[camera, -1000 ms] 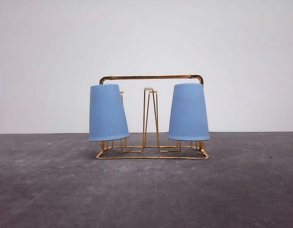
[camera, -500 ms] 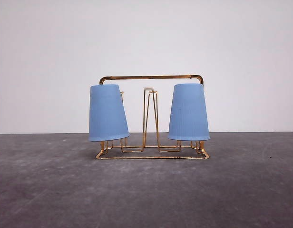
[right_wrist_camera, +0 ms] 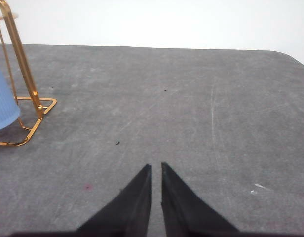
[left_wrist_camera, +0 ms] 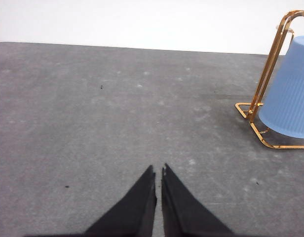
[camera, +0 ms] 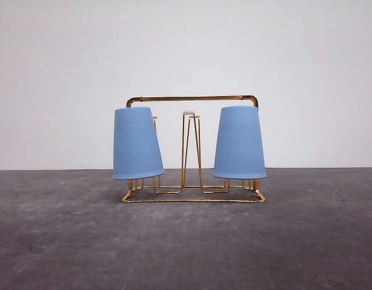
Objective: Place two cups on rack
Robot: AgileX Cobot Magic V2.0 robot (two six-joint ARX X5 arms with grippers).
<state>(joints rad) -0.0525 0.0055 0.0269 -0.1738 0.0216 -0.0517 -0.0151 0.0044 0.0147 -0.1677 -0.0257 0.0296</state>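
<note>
Cups (camera: 137, 144) on rack (camera: 192, 98), clear of fingers (left_wrist_camera: 142, 202).

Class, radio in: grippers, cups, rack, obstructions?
Left gripper shut, right gripper shut, both empty. Left cup and right cup upside down on rack. Nothing obstructing.

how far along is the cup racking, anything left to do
Looks done: the left cup and the right cup both sit upside down on the rack. Nothing in hand: the left gripper and right gripper are shut, empty, over bare table. Nothing visibly left.
</note>
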